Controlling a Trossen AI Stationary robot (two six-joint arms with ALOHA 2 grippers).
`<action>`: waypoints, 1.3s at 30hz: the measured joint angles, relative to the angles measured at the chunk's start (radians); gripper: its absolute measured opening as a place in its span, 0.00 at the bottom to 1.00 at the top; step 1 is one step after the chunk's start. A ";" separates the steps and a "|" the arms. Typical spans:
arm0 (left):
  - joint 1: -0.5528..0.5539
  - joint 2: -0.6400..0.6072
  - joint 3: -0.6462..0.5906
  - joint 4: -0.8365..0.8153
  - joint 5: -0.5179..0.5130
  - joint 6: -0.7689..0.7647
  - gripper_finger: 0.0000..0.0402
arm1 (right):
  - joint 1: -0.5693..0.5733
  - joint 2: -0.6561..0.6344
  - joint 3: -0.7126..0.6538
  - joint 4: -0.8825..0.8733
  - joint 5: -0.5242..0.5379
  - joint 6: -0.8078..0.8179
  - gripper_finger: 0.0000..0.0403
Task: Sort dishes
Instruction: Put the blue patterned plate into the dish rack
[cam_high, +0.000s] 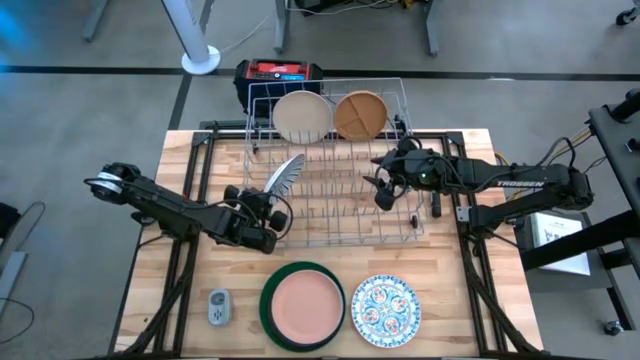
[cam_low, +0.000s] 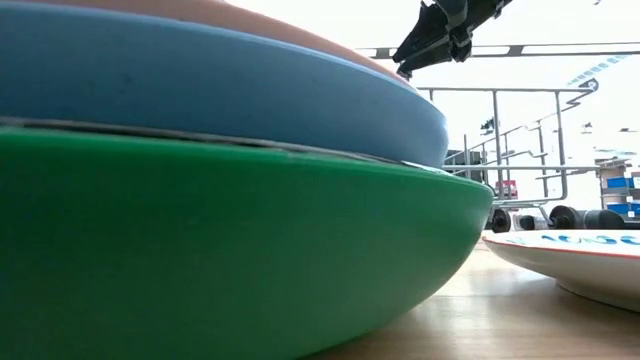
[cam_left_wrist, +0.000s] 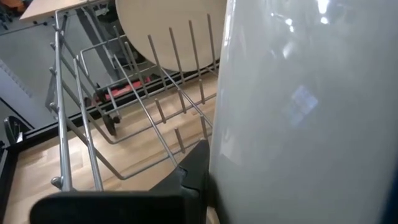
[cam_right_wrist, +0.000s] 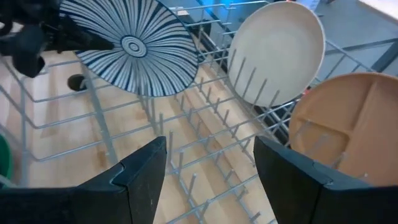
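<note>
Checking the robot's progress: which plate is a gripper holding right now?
The striped plate, clamped by the left gripper over the rack; every other plate stands or lies free.

Even, bright light was cast over the table (cam_high: 440, 300) from above, with only soft shadows thrown. In the low view, the background was blown out to white, and the green dish (cam_low: 230, 250) was blurred close-up. Window glare was caught on the striped plate's (cam_left_wrist: 311, 112) pale back.

Pink plate (cam_high: 303, 304) on blue, green; striped plate (cam_right_wrist: 137, 53) blue-white.
</note>
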 joint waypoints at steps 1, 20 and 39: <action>0.000 0.000 0.000 0.000 0.003 0.001 0.11 | 0.000 0.000 0.000 -0.008 -0.008 0.005 0.57; 0.000 -0.001 0.000 0.011 0.100 -0.027 0.30 | 0.000 0.000 -0.017 -0.131 -0.019 0.074 0.57; 0.000 -0.005 0.000 0.004 0.133 -0.021 0.35 | 0.000 0.000 -0.025 -0.132 -0.096 0.091 0.58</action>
